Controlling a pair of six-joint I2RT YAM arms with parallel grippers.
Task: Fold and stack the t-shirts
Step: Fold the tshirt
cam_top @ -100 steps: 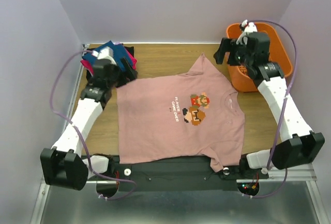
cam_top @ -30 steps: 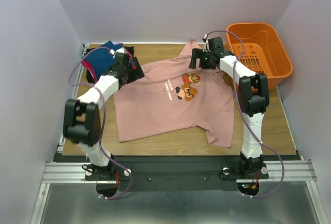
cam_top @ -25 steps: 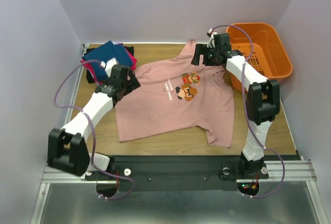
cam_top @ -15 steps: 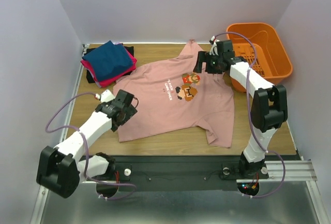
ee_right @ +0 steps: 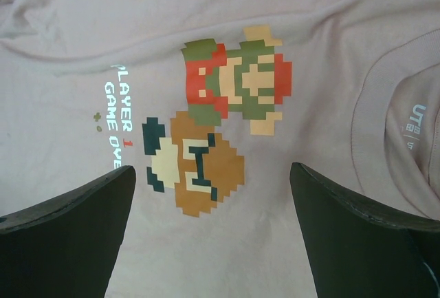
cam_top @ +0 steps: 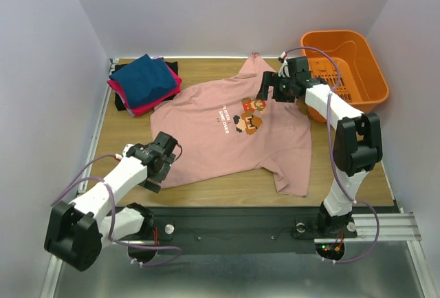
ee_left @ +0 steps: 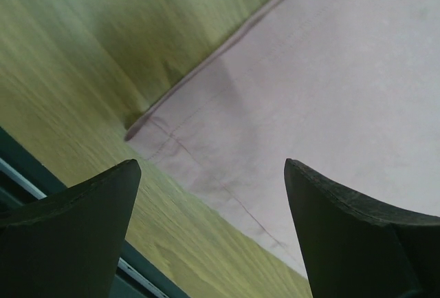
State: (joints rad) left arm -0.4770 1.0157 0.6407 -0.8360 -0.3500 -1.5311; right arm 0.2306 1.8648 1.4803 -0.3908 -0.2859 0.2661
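The dusty-pink t-shirt point(cam_top: 227, 133) lies spread on the wooden table, print up, slightly skewed. Its pixel print and white text show in the right wrist view point(ee_right: 227, 105). My right gripper point(cam_top: 269, 90) is open and empty, hovering over the shirt's upper part near the print. My left gripper point(cam_top: 159, 167) is open and empty, just above the shirt's near-left hem corner point(ee_left: 148, 129). A folded stack, with the navy-blue shirt point(cam_top: 143, 78) on top, magenta point(cam_top: 159, 100) under it and black at the bottom, sits at the back left.
An orange plastic basket point(cam_top: 354, 57) stands at the back right, next to my right arm. Bare wooden table point(cam_top: 124, 133) lies left of the pink shirt. A dark rail point(cam_top: 227, 219) runs along the table's near edge.
My left gripper has swung from the shirt's far-left hem corner by the stack down to its near-left hem corner. The right gripper has come down a long way over the shirt. The shirt has not moved in the last second.
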